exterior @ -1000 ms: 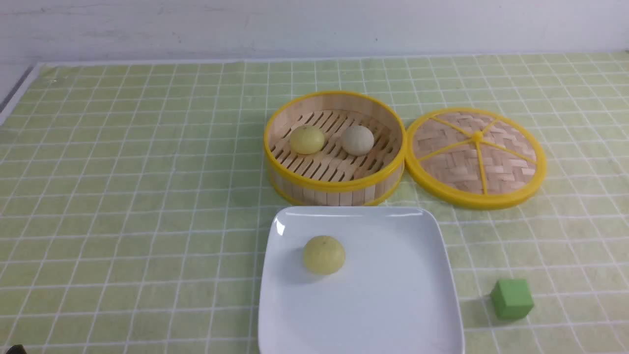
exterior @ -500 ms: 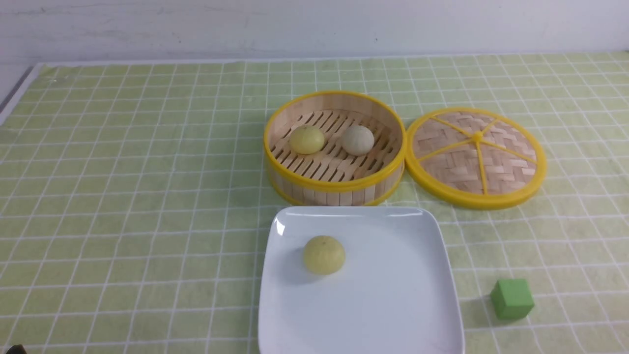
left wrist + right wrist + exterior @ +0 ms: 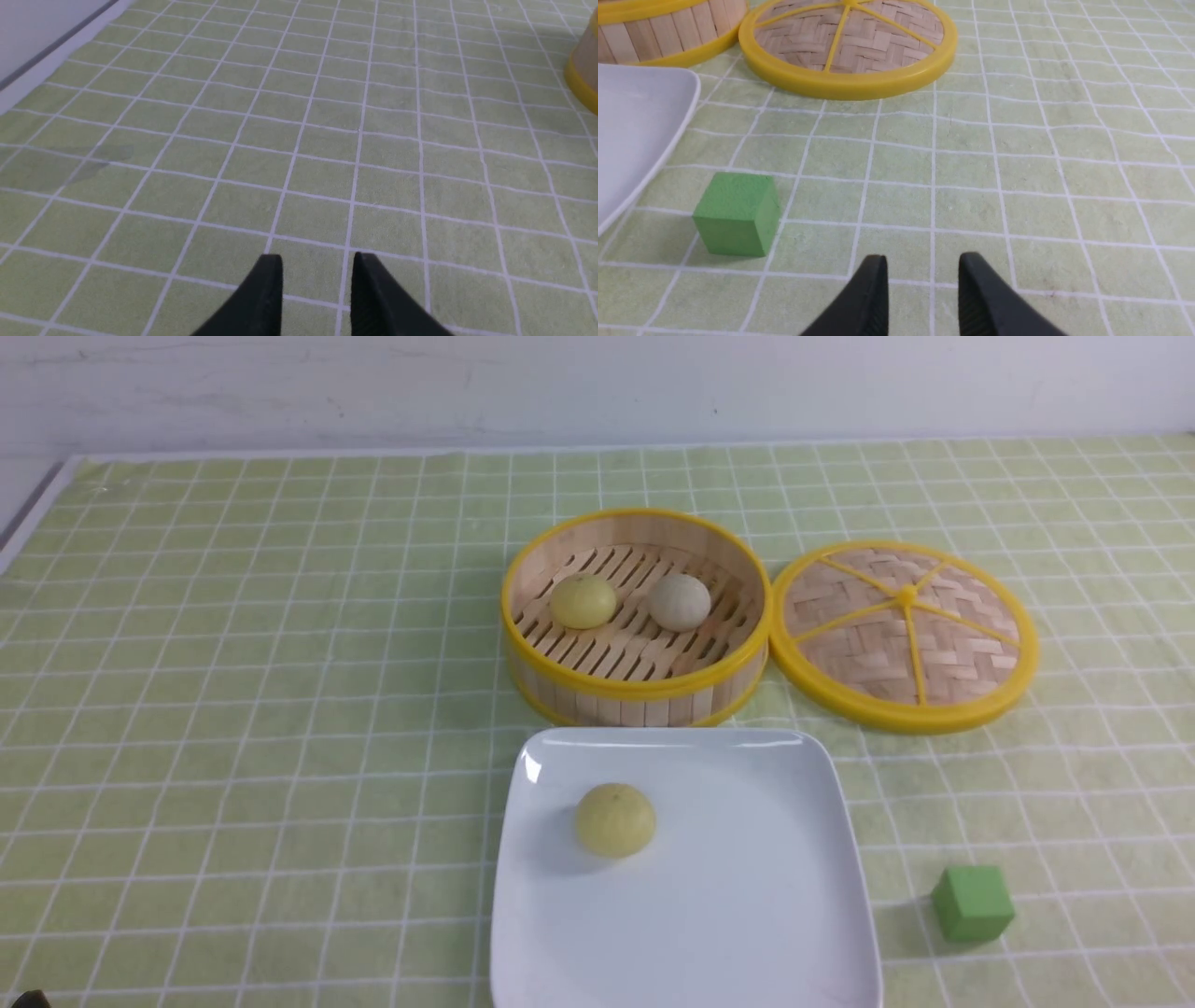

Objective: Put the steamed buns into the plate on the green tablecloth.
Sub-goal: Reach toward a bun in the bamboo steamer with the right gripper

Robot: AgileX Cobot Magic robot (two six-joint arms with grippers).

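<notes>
Left pincer (image 3: 317, 255), right pincer (image 3: 923, 255) agape, empty; one bun (image 3: 614, 819) on plate (image 3: 747, 896), two in steamer (image 3: 635, 689).

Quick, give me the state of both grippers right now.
Left gripper: open, jaws apart, holding nothing.
Right gripper: open, jaws apart, holding nothing.

The green tablecloth (image 3: 233, 663), ruled in thin white squares, covered the table. Four items rested directly on it: a bamboo steamer (image 3: 635, 686) at centre, its woven lid (image 3: 904, 635) just beside on the right, a white plate (image 3: 747, 896) nearer the robot, and a green cube (image 3: 972, 903) right of the plate.
</notes>
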